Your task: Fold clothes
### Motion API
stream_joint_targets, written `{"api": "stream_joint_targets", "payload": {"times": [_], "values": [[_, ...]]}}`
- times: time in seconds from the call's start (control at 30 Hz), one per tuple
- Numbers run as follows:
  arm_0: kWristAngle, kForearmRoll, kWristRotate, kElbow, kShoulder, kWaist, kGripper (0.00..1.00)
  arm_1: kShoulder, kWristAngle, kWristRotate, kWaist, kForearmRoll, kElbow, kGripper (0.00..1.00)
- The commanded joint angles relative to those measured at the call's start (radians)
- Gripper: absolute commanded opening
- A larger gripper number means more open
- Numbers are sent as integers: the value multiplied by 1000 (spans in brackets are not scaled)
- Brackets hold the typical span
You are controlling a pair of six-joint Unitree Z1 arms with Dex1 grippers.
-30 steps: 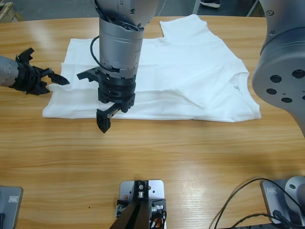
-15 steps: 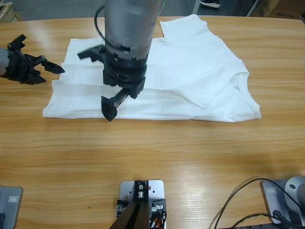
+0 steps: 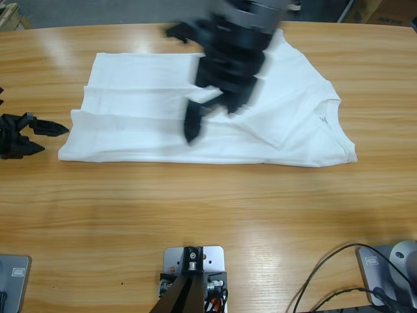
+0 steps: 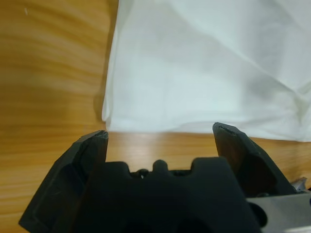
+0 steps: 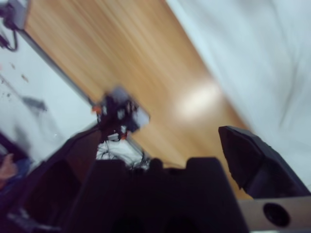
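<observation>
The clothes, a white T-shirt (image 3: pixel 143 85), lie spread on the wooden table (image 3: pixel 215 208) with the collar (image 3: pixel 329 114) at the right and folds across the body. My left gripper (image 3: pixel 40 138) hovers open over bare wood just left of the shirt's lower left corner, not touching it. In the left wrist view that gripper (image 4: pixel 160 138) faces the shirt's edge (image 4: pixel 204 63) with nothing between its fingers. My right gripper (image 3: pixel 186 78) hangs open and blurred above the shirt's middle, coming down from the top. The right wrist view shows this gripper (image 5: pixel 160 133) empty, with the shirt (image 5: pixel 272 58) at the upper right.
Black cables (image 3: pixel 339 274) loop over the table's near right corner. Bare wood runs along the whole front of the table below the shirt. Past the far edge are the grey floor and a dark shoe (image 3: pixel 287 5).
My left gripper has drawn back leftward and toward the front, off the shirt's left edge. My right arm has swung from the shirt's front hem up and to the right, over its middle.
</observation>
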Motion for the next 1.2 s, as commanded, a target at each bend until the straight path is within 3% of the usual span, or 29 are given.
{"api": "stream_joint_targets", "payload": {"times": [0.03,0.13,0.23,0.53,0.77,1.2], "values": [[-51,-35,-28,64,-8,6,826,-353,163,113,-187,-393,621,1000],[-74,-57,-28,88,-12,6,826,-417,193,202,-203,-595,798,1000],[-82,-74,-28,122,-21,6,826,-440,197,236,-203,-665,868,1000],[-89,-97,-35,144,-17,6,826,-511,199,239,-232,-723,1026,1000],[-55,-146,-29,115,120,6,826,-564,207,249,-248,-731,1065,1000],[-28,-202,-35,107,225,6,826,-572,216,250,-272,-746,1095,1000]]}}
